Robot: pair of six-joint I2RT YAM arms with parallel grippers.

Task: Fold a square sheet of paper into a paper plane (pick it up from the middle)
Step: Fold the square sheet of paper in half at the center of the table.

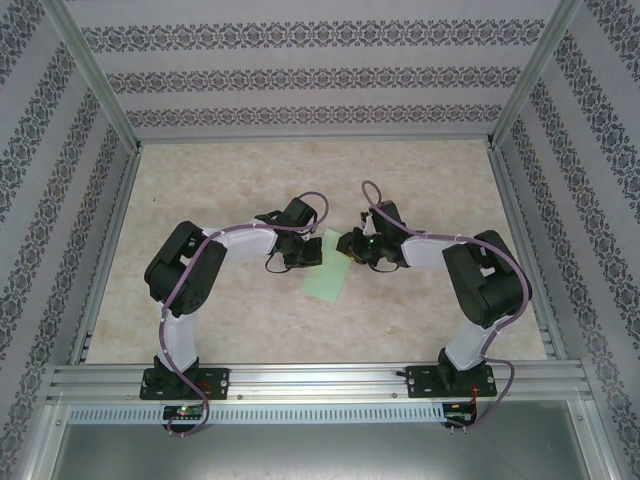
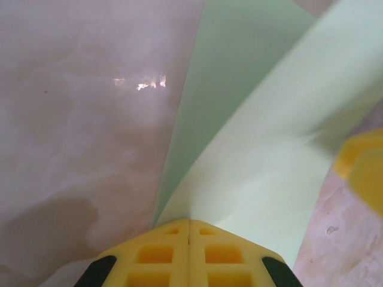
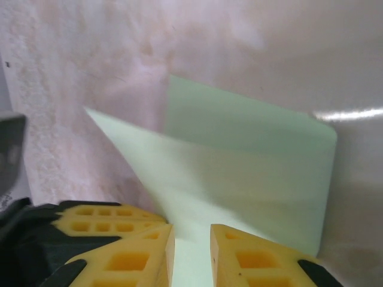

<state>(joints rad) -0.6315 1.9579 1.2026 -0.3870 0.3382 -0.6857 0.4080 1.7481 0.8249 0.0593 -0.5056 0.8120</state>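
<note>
Left end effector pinches the green paper — folded over.

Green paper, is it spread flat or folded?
Partly folded. The green paper has a lighter flap lifted over a layer lying flat on the table, and the shut left gripper pinches it.

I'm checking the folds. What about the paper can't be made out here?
Top view: paper too small to show creases; parts of its sides hidden under the left tool and right tool.
Left wrist: paper's far edges cut off by the frame; yellow shape at right blurred.
Right wrist: right tool jaws apart; contact with paper cut off at bottom edge.
</note>
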